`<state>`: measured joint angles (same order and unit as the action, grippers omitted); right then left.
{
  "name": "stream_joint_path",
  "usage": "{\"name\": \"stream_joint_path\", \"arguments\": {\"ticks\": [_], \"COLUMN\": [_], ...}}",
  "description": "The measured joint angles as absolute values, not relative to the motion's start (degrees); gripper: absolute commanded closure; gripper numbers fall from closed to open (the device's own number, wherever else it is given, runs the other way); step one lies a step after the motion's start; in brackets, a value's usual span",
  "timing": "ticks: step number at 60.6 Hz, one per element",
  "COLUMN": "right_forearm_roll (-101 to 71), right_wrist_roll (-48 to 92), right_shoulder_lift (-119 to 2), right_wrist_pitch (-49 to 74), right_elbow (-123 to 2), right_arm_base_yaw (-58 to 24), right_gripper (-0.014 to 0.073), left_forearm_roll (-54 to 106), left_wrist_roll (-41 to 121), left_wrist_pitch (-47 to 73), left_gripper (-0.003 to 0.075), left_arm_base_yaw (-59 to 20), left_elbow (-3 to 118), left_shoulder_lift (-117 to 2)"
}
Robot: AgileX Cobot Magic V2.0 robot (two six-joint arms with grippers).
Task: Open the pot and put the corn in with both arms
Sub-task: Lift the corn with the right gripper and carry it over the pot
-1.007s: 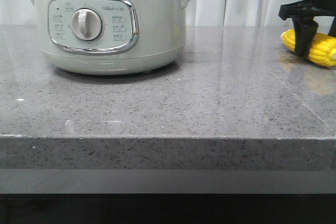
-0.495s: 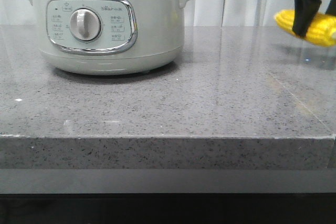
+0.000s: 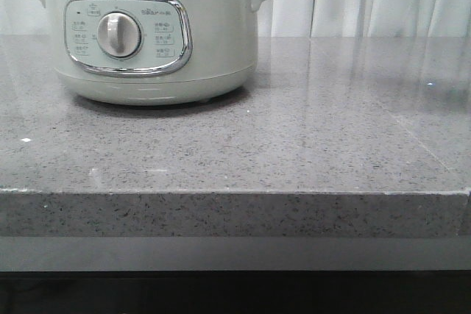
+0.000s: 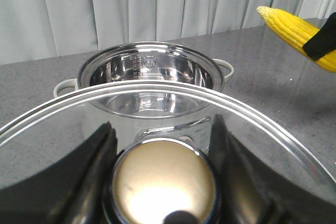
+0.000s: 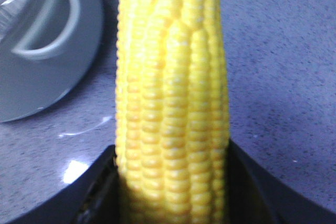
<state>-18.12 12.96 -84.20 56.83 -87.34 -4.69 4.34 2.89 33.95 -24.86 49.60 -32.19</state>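
Corn aloft, lid off, pot open

The left gripper [image 4: 160, 182] grips the lid [image 4: 157, 129] by its knob; right fingers [image 5: 105, 182] clamp the corn [image 5: 173, 108] above the bench [image 3: 294, 145], apparently beside the pot [image 3: 151, 34]. Next: carry it over the rim.

off-white electric pot [image 4: 152, 85], speckled stone table [image 3: 294, 145]

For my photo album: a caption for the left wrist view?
Glass lid held above the open pot while corn approaches.
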Motion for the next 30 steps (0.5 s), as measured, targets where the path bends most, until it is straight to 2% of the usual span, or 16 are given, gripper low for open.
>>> {"name": "stream_joint_path", "arguments": {"ticks": [12, 30], "right_forearm_roll": [-18.6, -19.39], "right_wrist_roll": [14.33, 17.91], "right_shoulder_lift": [-78.78, -79.69], "right_wrist_pitch": [54.38, 45.81], "right_elbow": [-86.08, -87.08], "right_arm_base_yaw": [-9.6, -23.89], "right_gripper": [0.0303, 0.0303], "left_forearm_roll": [4.34, 4.34], "left_wrist_roll": [2.89, 2.89], "left_wrist_pitch": [33.95, 33.95], "left_gripper": [0.0555, 0.0555], "left_arm_base_yaw": [-24.86, -24.86], "left_elbow": [49.6, 49.6], "left_shoulder_lift": [-32.19, -32.19]}}
